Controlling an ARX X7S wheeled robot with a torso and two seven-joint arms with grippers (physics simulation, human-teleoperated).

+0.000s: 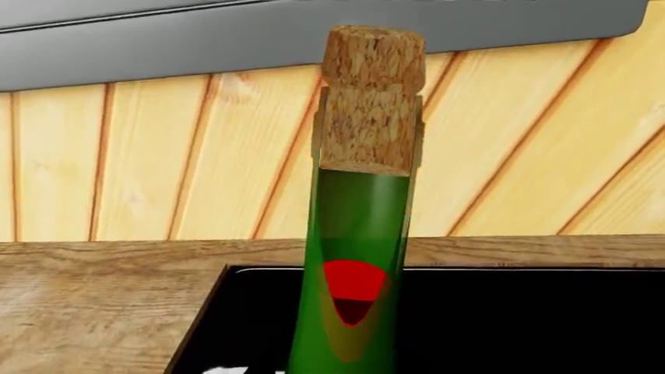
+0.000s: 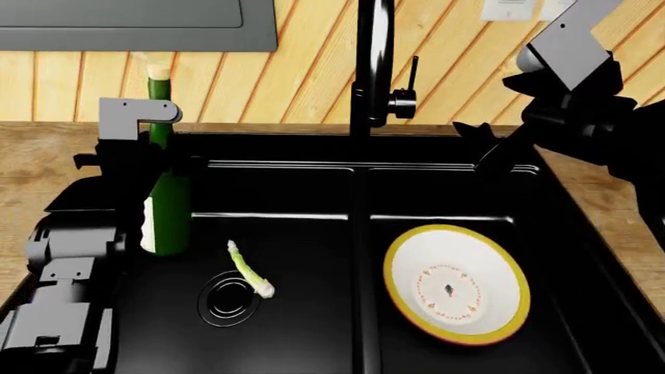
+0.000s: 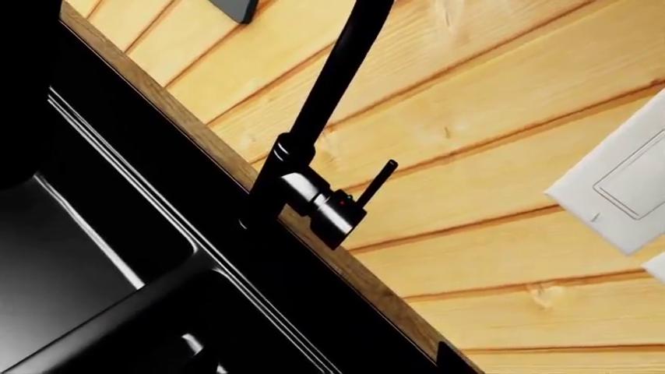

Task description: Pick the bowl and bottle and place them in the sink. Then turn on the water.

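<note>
The dark green bottle (image 2: 167,214) with a cork (image 1: 371,93) stands upright in the left basin of the black sink (image 2: 359,234). My left gripper (image 2: 146,160) straddles its shoulder; its fingers are hidden, so its hold is unclear. In the right basin lies the white bowl (image 2: 457,284) with a yellow rim. My right gripper (image 2: 476,144) hovers open over the sink's back rim, just right of the black faucet (image 2: 372,70) and its side lever (image 3: 376,181). No water shows.
A small green stalk (image 2: 249,271) lies by the left drain (image 2: 229,300). Wooden counter (image 2: 31,156) surrounds the sink. Behind it is a wood-plank wall with a grey panel (image 2: 135,23) and a white wall plate (image 3: 624,179).
</note>
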